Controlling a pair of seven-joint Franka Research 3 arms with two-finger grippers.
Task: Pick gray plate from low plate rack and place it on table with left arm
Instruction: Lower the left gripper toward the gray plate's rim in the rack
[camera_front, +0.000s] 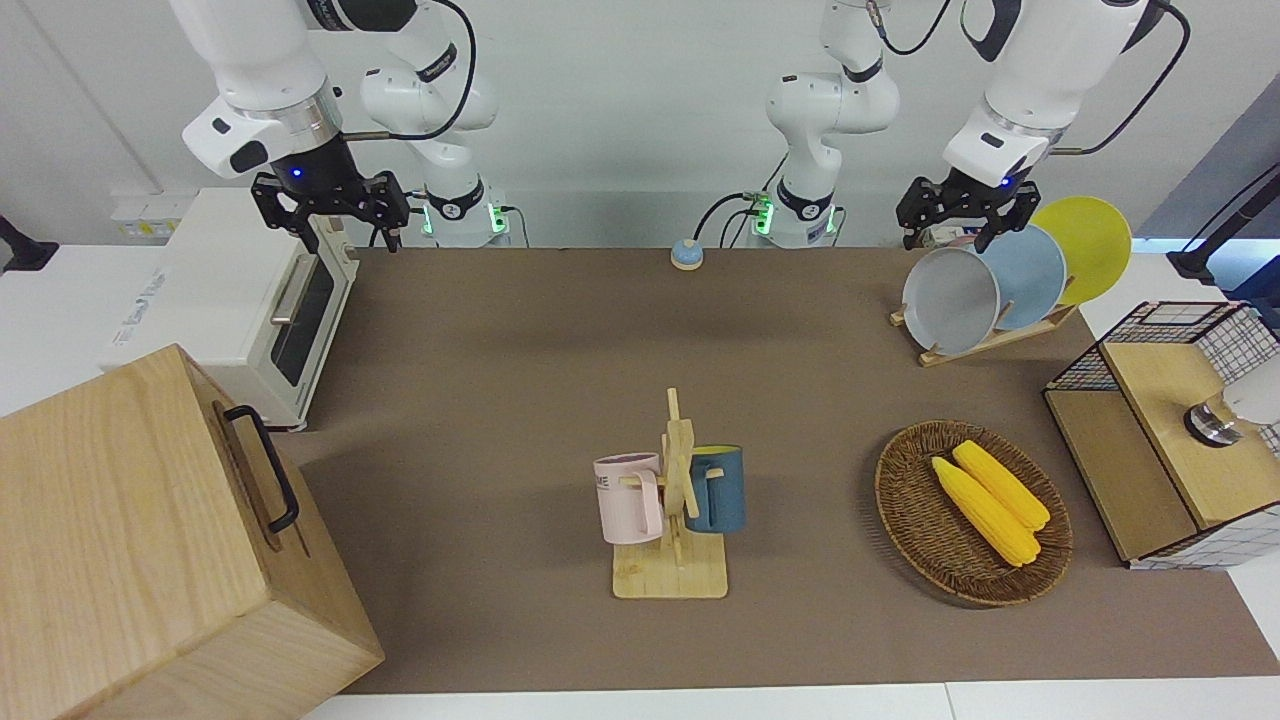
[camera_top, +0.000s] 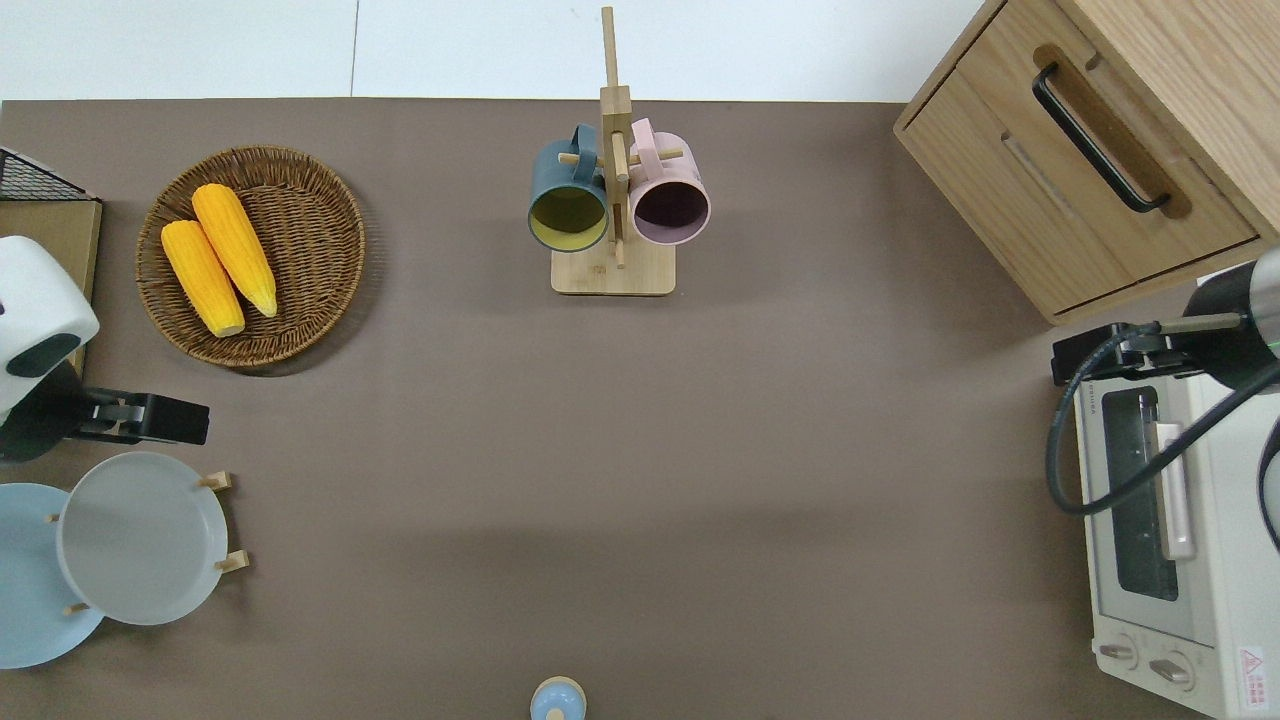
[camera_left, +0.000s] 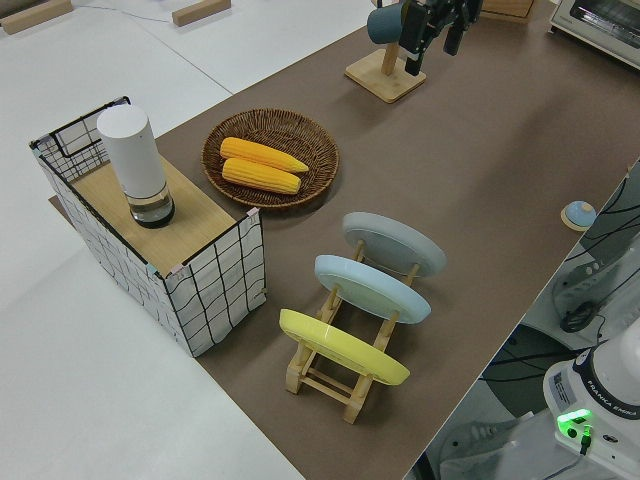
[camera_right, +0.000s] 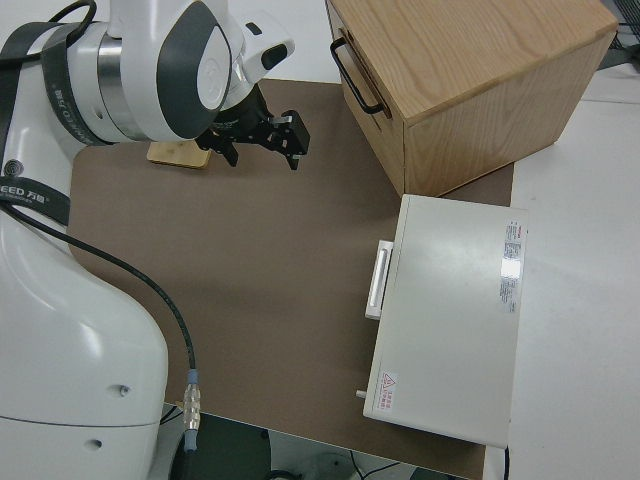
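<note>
Leaning on rack (camera_front: 985, 338) pegs at left arm's end of table (camera_top: 700, 450), gray plate (camera_front: 950, 300) is seen, ungripped, farthest from robots of three plates. Left gripper (camera_front: 966, 212) is held above plate's top rim; jaws spread, nothing grasped. Right arm parked; its jaws spread, empty.

The front camera faces me across the table (camera_front: 520, 340). The overhead one looks straight down. Both share the mug tree (camera_front: 678, 500), which sits at 12 o'clock overhead. Each side camera looks along the table from one end.
</note>
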